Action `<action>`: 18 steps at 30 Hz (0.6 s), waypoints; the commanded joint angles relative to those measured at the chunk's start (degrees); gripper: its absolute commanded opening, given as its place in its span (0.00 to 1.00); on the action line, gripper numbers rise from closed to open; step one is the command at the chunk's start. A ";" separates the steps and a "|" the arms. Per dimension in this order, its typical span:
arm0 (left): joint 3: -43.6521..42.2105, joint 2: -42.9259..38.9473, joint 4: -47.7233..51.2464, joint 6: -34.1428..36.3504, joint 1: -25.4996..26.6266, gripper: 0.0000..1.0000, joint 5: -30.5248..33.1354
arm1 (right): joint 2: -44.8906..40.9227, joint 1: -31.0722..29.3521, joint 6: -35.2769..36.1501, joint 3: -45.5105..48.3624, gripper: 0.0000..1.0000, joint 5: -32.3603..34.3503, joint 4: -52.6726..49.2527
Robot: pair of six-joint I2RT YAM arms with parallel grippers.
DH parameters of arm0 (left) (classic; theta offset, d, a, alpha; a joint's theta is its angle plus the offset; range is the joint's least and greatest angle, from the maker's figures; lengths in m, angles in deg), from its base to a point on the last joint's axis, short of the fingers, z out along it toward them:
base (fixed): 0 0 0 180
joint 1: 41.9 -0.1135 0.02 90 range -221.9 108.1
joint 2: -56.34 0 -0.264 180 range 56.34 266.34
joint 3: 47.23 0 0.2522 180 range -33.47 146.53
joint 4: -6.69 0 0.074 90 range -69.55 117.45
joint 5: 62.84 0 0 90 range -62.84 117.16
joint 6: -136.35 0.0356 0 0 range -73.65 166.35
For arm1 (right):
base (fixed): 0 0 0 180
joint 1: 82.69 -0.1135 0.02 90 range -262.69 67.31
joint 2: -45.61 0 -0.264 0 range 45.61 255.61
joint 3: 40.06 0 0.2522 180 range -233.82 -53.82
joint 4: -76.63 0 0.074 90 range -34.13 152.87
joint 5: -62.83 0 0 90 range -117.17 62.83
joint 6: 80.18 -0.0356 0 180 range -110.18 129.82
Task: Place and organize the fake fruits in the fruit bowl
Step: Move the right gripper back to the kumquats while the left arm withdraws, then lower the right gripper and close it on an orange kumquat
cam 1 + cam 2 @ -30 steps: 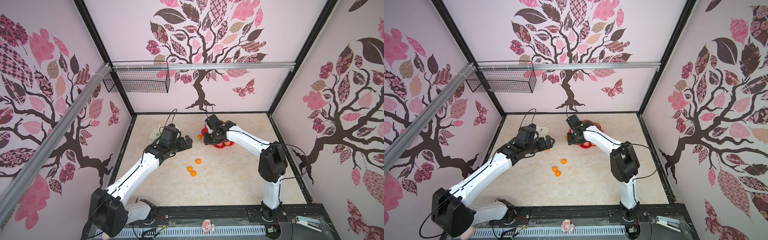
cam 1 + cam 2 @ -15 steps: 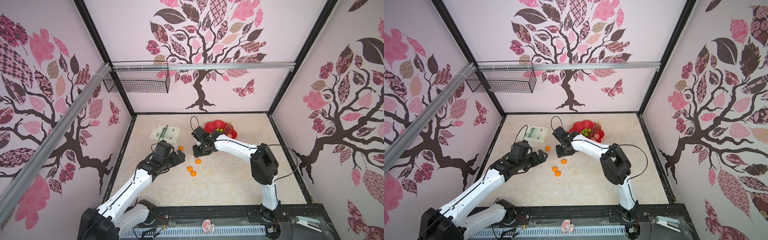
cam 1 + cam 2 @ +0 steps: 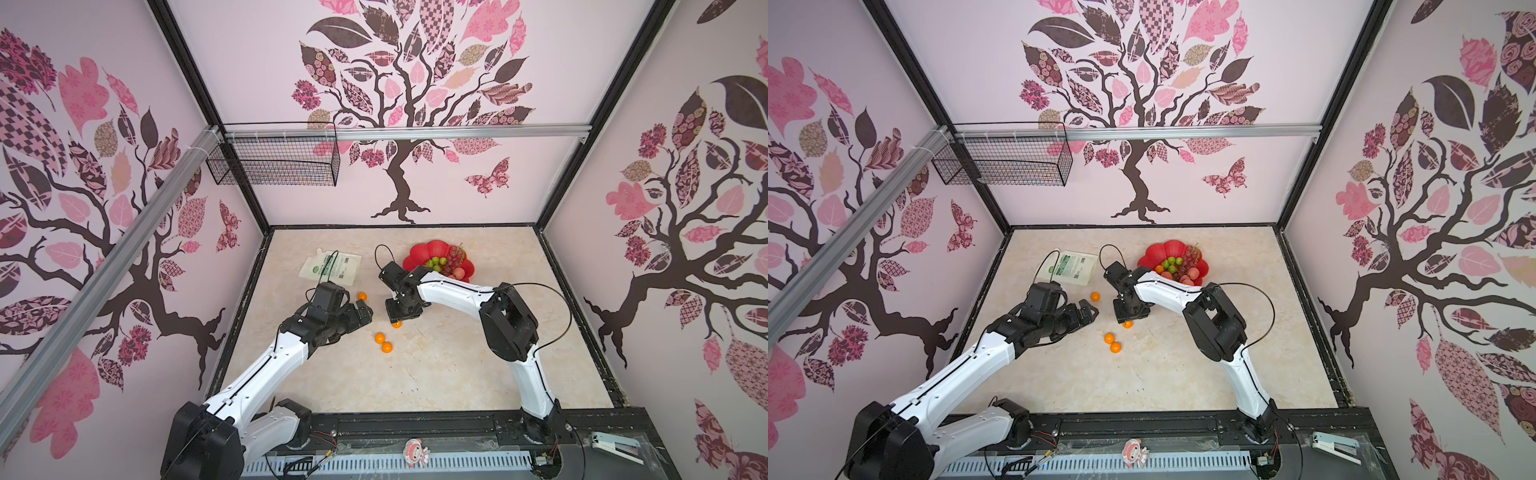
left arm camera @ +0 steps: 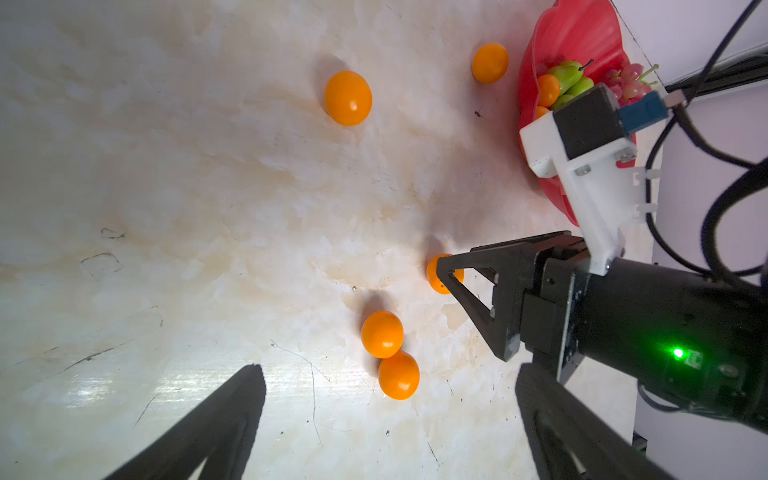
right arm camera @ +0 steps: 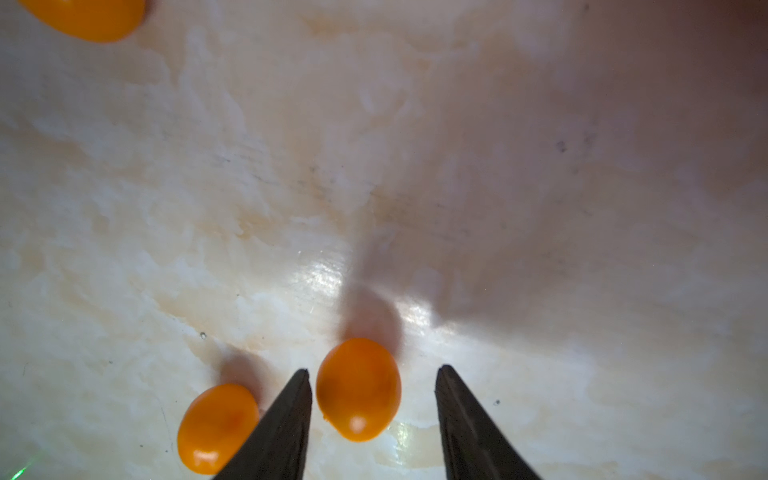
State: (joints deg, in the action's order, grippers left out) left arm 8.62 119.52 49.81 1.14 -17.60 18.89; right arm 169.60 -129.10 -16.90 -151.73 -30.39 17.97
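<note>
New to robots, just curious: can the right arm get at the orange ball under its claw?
Probably yes: the right gripper is open, its fingers straddling the orange ball with nothing between; the neighbouring ball lies outside them.

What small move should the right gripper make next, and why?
Probably close the right gripper on the small orange plastic ball. It lies on the pale marbled table between the open jaws, not yet gripped, with a clear gap at one finger. A neighbouring orange ball sits outside the jaws, so it should stay clear.
</note>
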 commanded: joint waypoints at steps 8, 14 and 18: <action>-0.25 0.37 -1.46 0.29 -0.30 0.98 -1.04 | 4.45 -0.08 1.08 -4.43 0.50 -0.45 -2.84; -0.34 0.39 -1.44 0.54 -0.32 0.98 -1.39 | 5.08 -0.11 1.31 -4.55 0.50 -1.10 -4.14; -0.59 0.37 -1.69 0.65 -0.32 0.98 -1.57 | 5.34 -0.08 1.46 -4.48 0.49 -2.02 -4.75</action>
State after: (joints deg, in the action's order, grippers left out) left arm 8.62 119.67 49.25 1.20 -17.60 17.77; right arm 171.89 -129.10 -16.05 -154.61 -31.48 15.52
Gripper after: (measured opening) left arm 0.983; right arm 0.491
